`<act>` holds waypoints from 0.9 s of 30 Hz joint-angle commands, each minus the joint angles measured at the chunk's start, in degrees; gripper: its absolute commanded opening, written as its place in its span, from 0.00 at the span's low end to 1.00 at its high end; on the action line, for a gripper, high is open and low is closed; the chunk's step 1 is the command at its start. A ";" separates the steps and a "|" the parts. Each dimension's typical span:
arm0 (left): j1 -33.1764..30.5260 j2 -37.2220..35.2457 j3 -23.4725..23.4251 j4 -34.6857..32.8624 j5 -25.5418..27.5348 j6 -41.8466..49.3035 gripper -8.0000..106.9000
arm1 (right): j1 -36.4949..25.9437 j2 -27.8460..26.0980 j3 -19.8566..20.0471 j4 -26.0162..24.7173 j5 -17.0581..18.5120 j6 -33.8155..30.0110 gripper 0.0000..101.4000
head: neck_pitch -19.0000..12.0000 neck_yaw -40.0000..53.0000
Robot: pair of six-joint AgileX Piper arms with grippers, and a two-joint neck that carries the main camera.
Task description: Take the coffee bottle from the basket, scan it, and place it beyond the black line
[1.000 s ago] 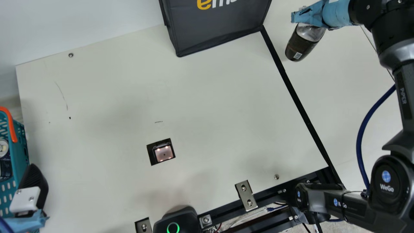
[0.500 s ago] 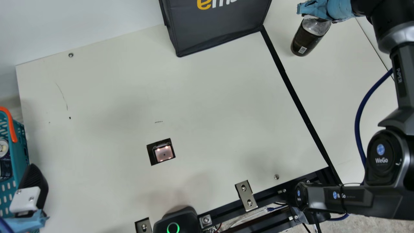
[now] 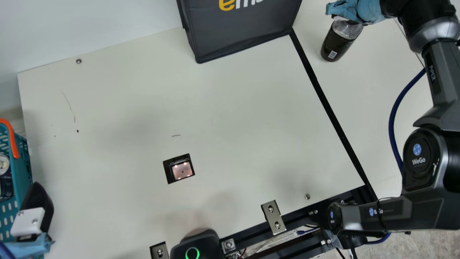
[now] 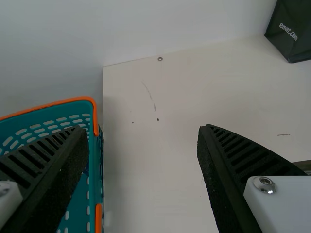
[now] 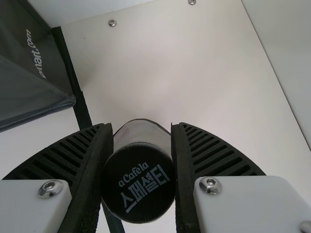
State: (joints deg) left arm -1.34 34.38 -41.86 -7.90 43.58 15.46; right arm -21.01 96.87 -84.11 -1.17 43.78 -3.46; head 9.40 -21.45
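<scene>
At the table's (image 3: 125, 108) left edge, by the basket (image 3: 25, 162), the left gripper (image 4: 143, 132) gapes empty, and beyond the black line (image 3: 334, 117) the coffee bottle (image 3: 336, 45) is clasped by the right gripper (image 5: 142, 126): settle its base flat before letting go!

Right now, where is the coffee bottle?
The bottle is at the main view's upper right, held in the right gripper, past the black line and right of the dark bag.

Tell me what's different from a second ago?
The right arm and the bottle in its jaws have shifted slightly up the main view. Nothing was newly grabbed or let go. The left arm, basket and scanner stayed put.
</scene>
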 commanded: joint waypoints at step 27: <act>0.00 0.00 0.00 0.00 0.00 0.00 0.85 | 0.35 1.60 2.03 0.46 -2.81 1.90 0.40 | -1.48 -0.13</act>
State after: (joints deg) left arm -1.34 34.38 -41.86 -7.90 43.58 15.46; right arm -20.60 98.35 -82.20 -0.99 40.60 -1.40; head 9.40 -21.45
